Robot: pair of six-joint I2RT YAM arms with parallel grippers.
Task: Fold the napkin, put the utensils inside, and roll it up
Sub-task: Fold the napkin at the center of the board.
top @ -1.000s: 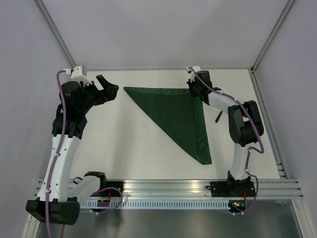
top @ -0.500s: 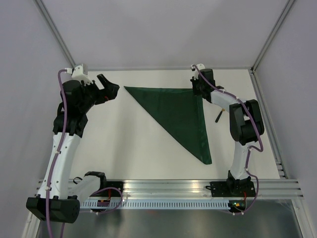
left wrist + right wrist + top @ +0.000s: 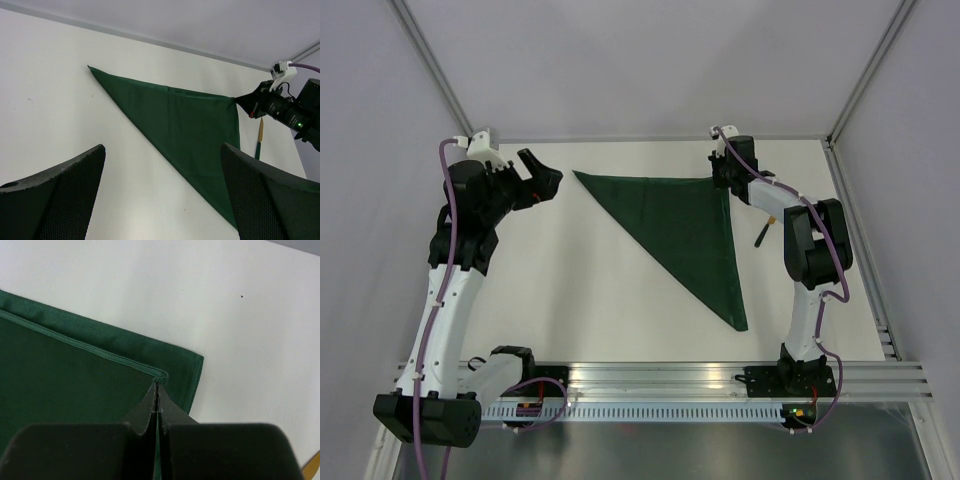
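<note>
While my right pincer (image 3: 725, 183) is squeezed fully shut on the far right corner of the napkin (image 3: 685, 225), that corner is the one spot where I have hold of the cloth; in the right wrist view my closed tips meet at the hemmed corner of the upper layer, and the lower layer's edge shows as a narrow green band beyond it; the napkin is dark green, folded to a triangle and lying flat on the white table (image 3: 590, 290), one straight edge along its far side, another down its right side, and a slanting edge joining its left point to its near point; my left pincer (image 3: 542, 180) hovers off the napkin's left point, apart from it with bare table between, its jaws spread as wide as they go and gripping nothing; in the left wrist view its two mesh-faced fingers (image 3: 60, 195) frame the napkin from the bottom corners; the utensil (image 3: 761, 234) lies on the table just beside the napkin's right edge, not touching it, a thin stick with a yellow-orange far part and a dark near part; my right arm (image 3: 775, 205) stretches over the table on that same side of the napkin and covers the utensil's far end in the top view, so mostly the dark part shows there.
</note>
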